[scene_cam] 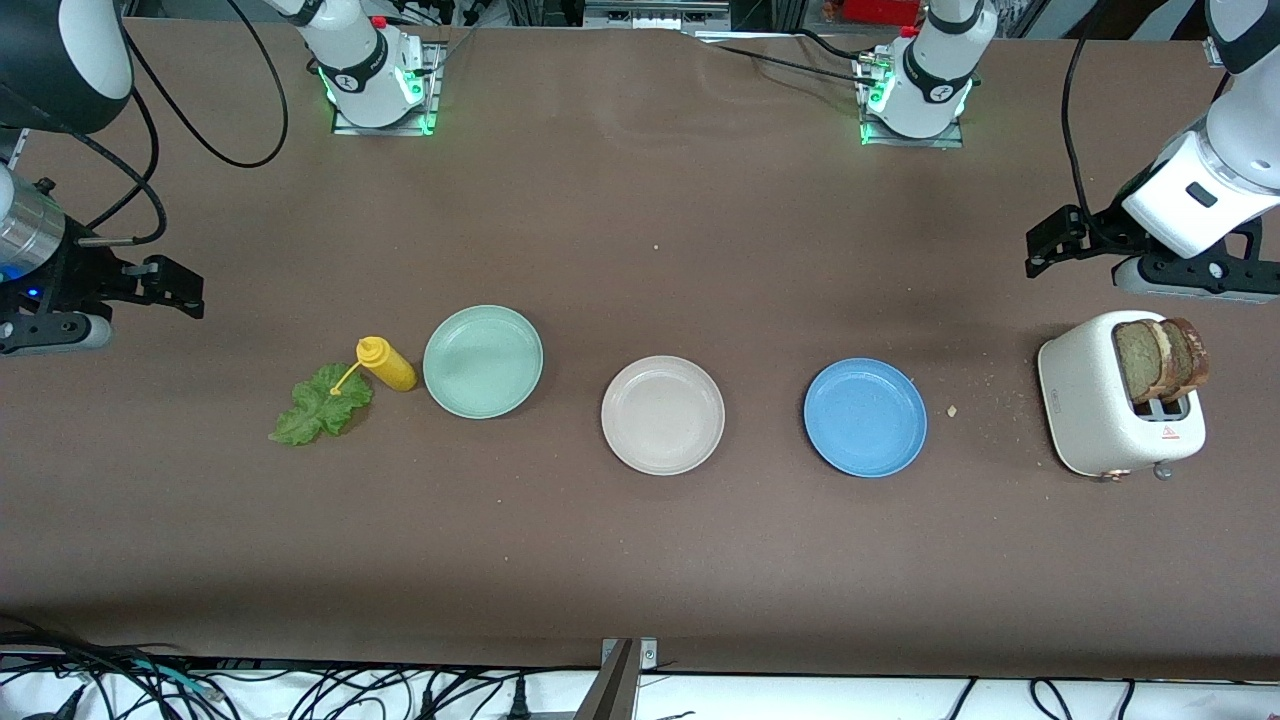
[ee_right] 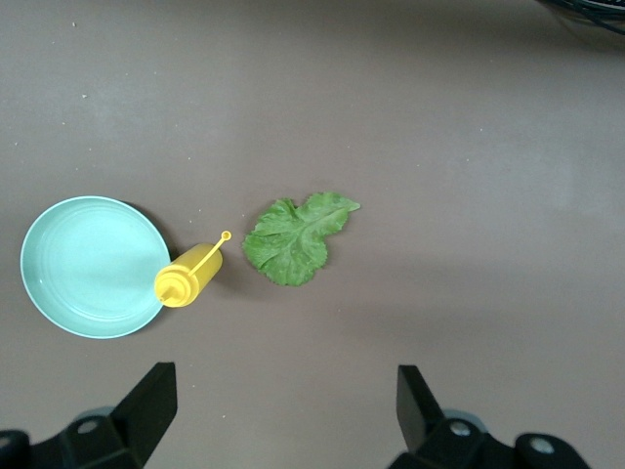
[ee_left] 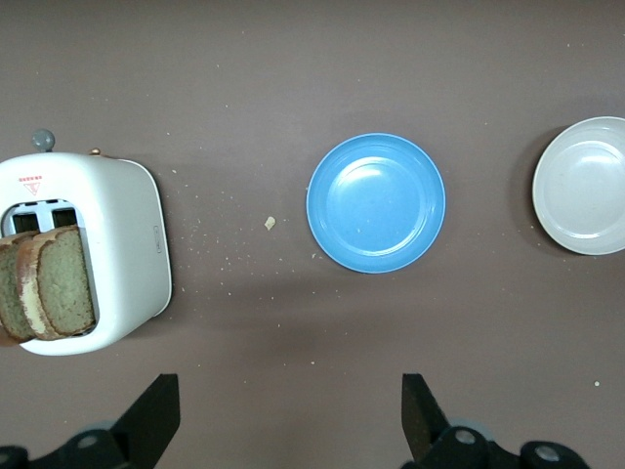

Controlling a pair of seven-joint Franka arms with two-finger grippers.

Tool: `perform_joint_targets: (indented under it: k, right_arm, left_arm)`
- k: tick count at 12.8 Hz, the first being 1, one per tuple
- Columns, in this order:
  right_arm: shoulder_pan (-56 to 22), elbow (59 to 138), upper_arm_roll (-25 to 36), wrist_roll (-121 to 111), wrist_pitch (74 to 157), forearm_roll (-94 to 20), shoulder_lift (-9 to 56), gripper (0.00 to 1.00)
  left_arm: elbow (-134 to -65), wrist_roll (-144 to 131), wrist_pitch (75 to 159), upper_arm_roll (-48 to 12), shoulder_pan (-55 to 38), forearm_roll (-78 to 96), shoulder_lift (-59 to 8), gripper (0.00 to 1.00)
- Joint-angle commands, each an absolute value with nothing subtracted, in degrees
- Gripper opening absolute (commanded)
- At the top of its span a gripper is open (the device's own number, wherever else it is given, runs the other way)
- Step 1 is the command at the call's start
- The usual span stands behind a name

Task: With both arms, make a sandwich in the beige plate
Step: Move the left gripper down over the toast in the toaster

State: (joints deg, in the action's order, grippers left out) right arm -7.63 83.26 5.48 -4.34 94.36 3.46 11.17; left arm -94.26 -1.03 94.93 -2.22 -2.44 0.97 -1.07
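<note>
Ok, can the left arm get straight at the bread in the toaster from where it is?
Probably yes. The open left gripper hangs beside the toaster, and both bread slices stand up out of the slots with nothing above them.

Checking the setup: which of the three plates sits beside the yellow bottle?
The mint-green plate, toward the right arm's end; the beige plate and blue plate stand apart from it.

Matt brown table [scene_cam: 640, 220], smooth satin beige plate [scene_cam: 662, 415], glossy white plastic toaster [scene_cam: 1085, 405]
</note>
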Motion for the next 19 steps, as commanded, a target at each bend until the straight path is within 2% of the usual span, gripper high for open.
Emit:
perform_joint_targets:
  k: [1, 7, 9, 13, 17, 19]
  right_arm:
    - [-7.1, 81.7, 6.5, -3.8, 94.7, 4.5, 10.8, 1.00]
    - [-7.8, 81.2, 6.8, -3.9, 94.0, 3.0, 11.0, 1.00]
    - [-7.9, 81.2, 6.7, -4.1, 93.9, 2.9, 11.2, 1.00]
    - [-8.3, 81.6, 6.6, -4.0, 93.8, 2.8, 11.3, 1.00]
    - [-8.2, 81.4, 6.8, -4.0, 93.8, 2.8, 10.9, 1.00]
    - [-8.2, 81.2, 6.8, -4.0, 93.1, 2.5, 10.5, 1.00]
  left_arm:
    - [-93.9, 0.0, 94.8, -1.9, -1.0, -0.6, -1.1, 1.00]
    - [-90.2, 0.1, 95.7, -1.9, 7.1, -2.4, -8.7, 1.00]
    - [-90.5, 1.1, 98.9, -2.0, 7.3, -8.9, -11.4, 1.00]
    - [-91.3, 10.9, 106.8, -2.1, 13.3, -8.2, -17.1, 1.00]
    - [-97.4, 11.3, 113.6, -2.1, 14.6, -8.2, -17.3, 1.00]
    - [-98.8, 11.2, 114.4, -2.1, 15.2, -8.2, -17.2, 1.00]
